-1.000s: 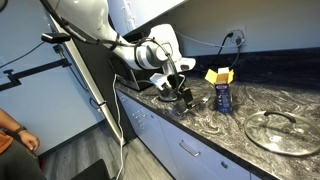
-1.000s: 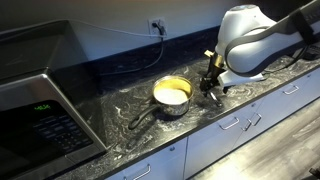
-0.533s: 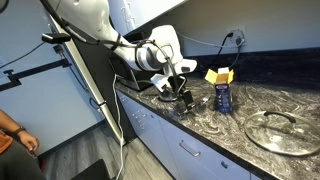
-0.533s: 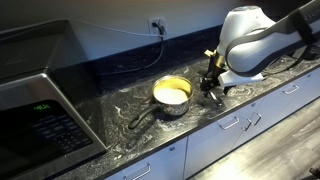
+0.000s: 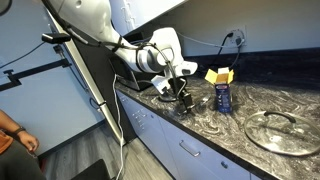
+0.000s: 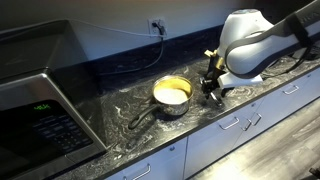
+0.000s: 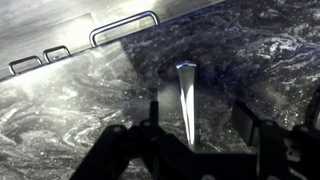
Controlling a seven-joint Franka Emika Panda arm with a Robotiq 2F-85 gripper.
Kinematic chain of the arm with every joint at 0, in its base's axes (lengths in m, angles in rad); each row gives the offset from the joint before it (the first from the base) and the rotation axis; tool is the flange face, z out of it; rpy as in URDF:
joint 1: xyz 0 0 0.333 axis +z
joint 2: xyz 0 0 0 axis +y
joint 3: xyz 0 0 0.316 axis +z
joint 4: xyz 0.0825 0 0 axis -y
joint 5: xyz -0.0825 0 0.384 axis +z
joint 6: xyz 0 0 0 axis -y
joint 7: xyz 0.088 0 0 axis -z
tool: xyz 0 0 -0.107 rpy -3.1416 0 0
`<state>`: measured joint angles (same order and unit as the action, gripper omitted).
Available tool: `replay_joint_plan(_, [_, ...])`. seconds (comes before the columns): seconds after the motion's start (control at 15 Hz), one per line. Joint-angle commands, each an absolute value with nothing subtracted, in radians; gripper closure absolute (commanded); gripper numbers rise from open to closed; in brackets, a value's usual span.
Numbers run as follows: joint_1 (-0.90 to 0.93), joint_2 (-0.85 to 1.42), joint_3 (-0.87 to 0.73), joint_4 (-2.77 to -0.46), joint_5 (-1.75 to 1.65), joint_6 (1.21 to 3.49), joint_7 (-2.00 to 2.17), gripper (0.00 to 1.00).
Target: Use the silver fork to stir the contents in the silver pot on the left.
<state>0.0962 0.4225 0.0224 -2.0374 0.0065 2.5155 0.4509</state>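
The silver pot point(image 6: 172, 94) stands on the dark marbled counter with yellowish contents and a long handle pointing toward the microwave. In the wrist view the silver fork point(image 7: 185, 85) lies flat on the counter, handle away from me. My gripper point(image 7: 200, 112) is open just above it, one finger on each side and neither touching it. In both exterior views the gripper point(image 6: 212, 88) point(image 5: 181, 97) points down at the counter, a short way from the pot. From this side the pot is hidden behind the arm.
A blue box with yellow flaps stands beside the gripper. A wide glass lid point(image 5: 281, 130) lies farther along. A microwave point(image 6: 40, 115) sits at the counter's end. Drawer handles point(image 7: 125, 25) mark the front edge.
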Motion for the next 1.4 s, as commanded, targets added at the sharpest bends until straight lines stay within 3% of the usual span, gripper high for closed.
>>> replay_joint_plan(0.0, [0.107, 0.429, 0.005, -2.048, 0.026, 2.548, 0.425, 0.42])
replay_joint_plan(0.07, [0.109, 0.433, 0.003, -2.047, 0.023, 2.552, 0.426, 0.60])
replay_joint_plan(0.27, [0.111, 0.437, -0.004, -2.048, 0.021, 2.562, 0.428, 0.74])
replay_joint_plan(0.47, [0.112, 0.424, -0.010, -2.057, 0.021, 2.564, 0.430, 0.99])
replay_joint_plan(1.0, [0.160, 0.200, -0.048, -2.194, -0.058, 2.477, 0.489, 0.96])
replay_joint_plan(1.33, [0.119, 0.015, 0.007, -2.235, 0.009, 2.194, 0.408, 0.96])
